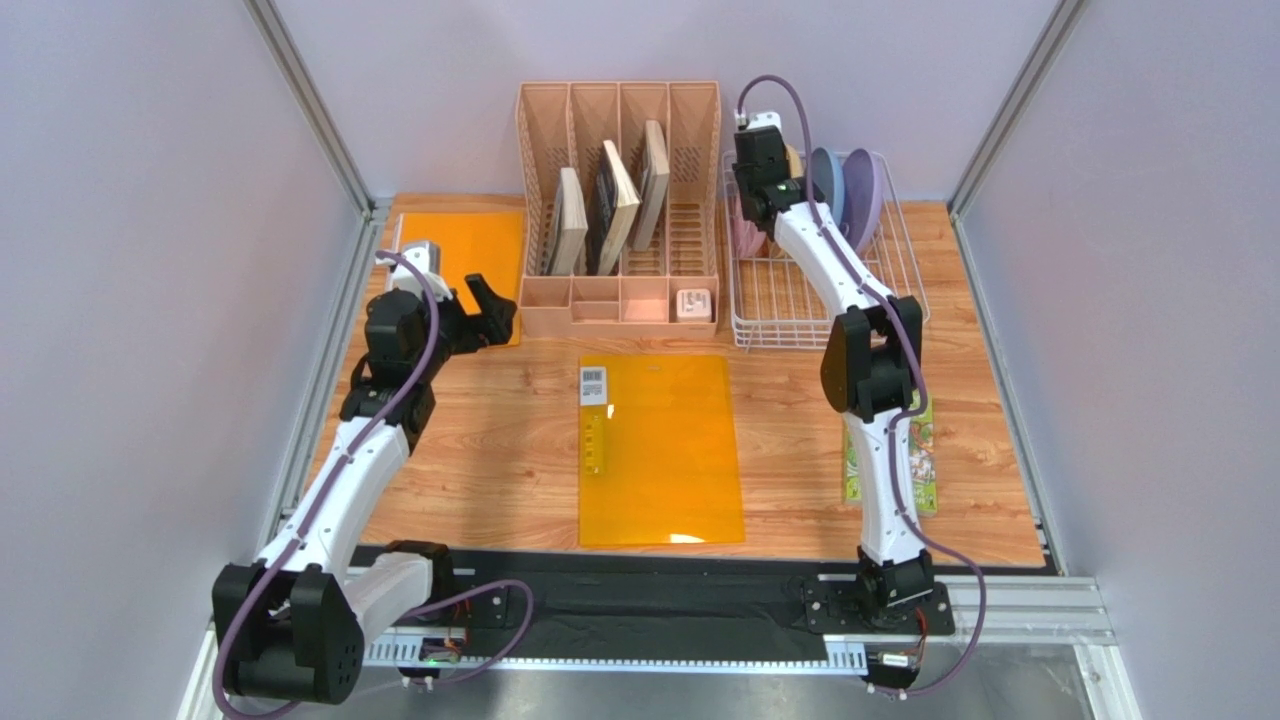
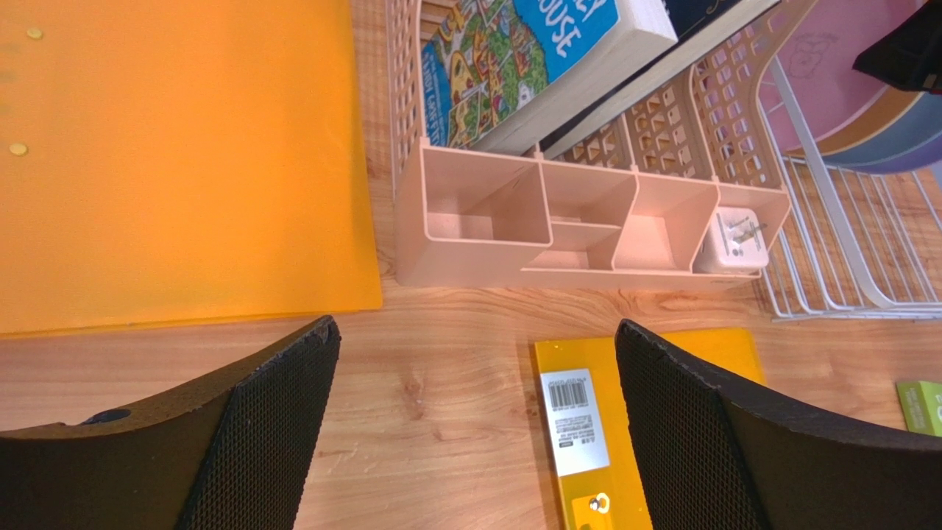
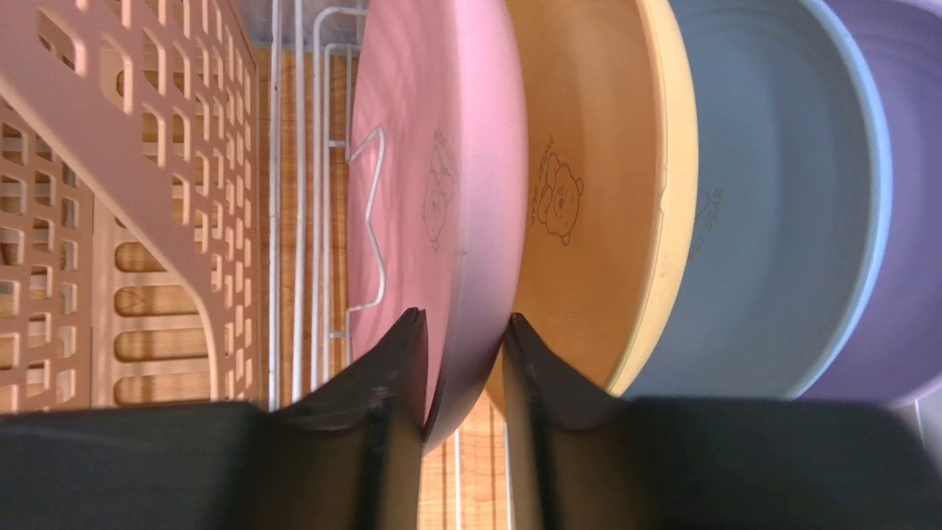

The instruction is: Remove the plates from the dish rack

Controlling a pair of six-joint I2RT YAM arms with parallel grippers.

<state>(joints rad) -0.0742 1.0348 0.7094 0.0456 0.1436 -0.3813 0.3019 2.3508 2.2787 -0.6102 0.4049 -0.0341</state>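
Right claw (image 3: 464, 320) gripped the rim of the pink plate (image 3: 442, 133), upright on edge at the rack's (image 1: 796, 300) left end; left claw (image 2: 475, 331) stood open, well apart from the rack.

The book (image 2: 531, 55) cover reads "OUSE", perhaps "HOUSE"; the barcode label (image 2: 575, 420) digits are too small.

1. The right arm's jaws pinch the upper rim of the pink plate (image 3: 442, 166), one on its face and one on its back.
2. The cream-yellow plate (image 3: 603, 188), light blue plate (image 3: 774, 199) and lavender plate (image 3: 916, 199) stand on edge behind it, closely overlapping.
3. White wires of the dish rack (image 3: 299, 166) run just beside the pink plate's face.
4. The pink slotted organizer (image 3: 111, 166) stands beyond the wires.
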